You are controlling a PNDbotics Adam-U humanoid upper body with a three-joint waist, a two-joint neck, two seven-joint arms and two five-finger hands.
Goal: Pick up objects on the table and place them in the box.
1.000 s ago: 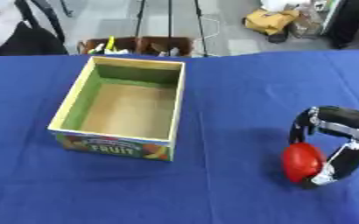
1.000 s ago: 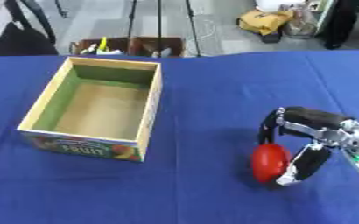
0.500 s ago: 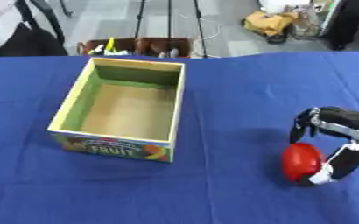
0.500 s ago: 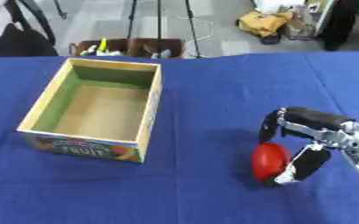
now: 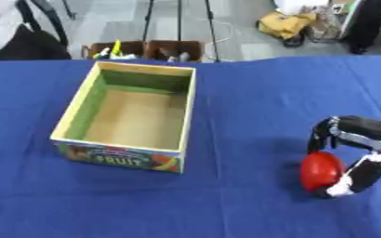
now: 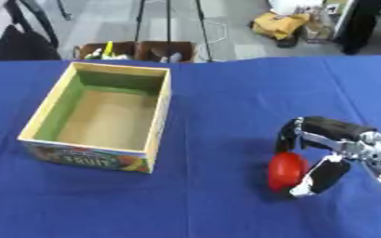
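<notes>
**On right side of table: red fruit clasped, no lift yet**

Near the right edge, next to nothing altered over the last second. Same spot for the right hand (image 6: pixel 333 131), same spot for the red fruit (image 6: pixel 286 170), same spot for the box (image 6: pixel 160 116); only a slight wobble of the whole view.

Fingers curled over the fruit from the far side, thumb pressed against its near side, so closed round it in a pinch. Seems to sit on the blue table (image 6: pixel 226 107) with a shadow beneath; cannot tell whether lifted clear by a hair.

Well apart from the box, which stands open and empty to the left, label side toward the robot. No left hand in either view.

Reading for the task: grasp apparently settled, carry not begun. Judged next: raise straight up, swing left across bare cloth, clear the box's right wall, then release over the brown floor inside. Main risk: round fruit rolling out of the pinch during the lift or swing, or clipping the wall if carried too low
</notes>
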